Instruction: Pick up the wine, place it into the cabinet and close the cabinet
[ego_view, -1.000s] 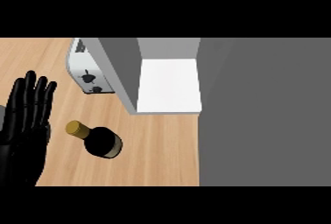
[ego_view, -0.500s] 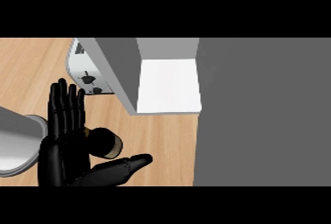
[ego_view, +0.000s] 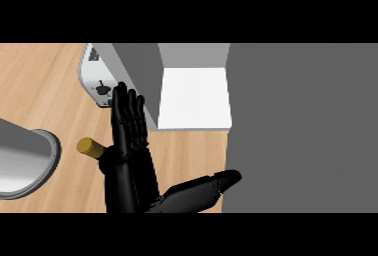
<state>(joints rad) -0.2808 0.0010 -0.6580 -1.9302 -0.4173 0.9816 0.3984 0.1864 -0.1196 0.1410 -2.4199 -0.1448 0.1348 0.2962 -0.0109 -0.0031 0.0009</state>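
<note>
The wine bottle lies on the wooden counter (ego_view: 37, 80); only its gold cap (ego_view: 90, 146) shows, left of my left hand (ego_view: 129, 165), which covers the dark body. That hand is open, fingers straight and pointing away from me, thumb (ego_view: 210, 184) spread to the right. A grey metal object fills the left edge. Behind the fingertips the cabinet stands open, with a white shelf (ego_view: 196, 97) inside and its grey door (ego_view: 136, 75) swung out towards me. My right hand shows nowhere.
The cabinet's grey door (ego_view: 303, 125) fills the right part of the view. A small dark fitting (ego_view: 102, 90) sits on the pale appliance beside the cabinet, just left of my fingertips. Bare wood lies to the far left.
My left hand has moved right from the left edge and now covers the bottle's body, thumb spread out. The grey metal object has come into view. The bottle's cap stays in place.
</note>
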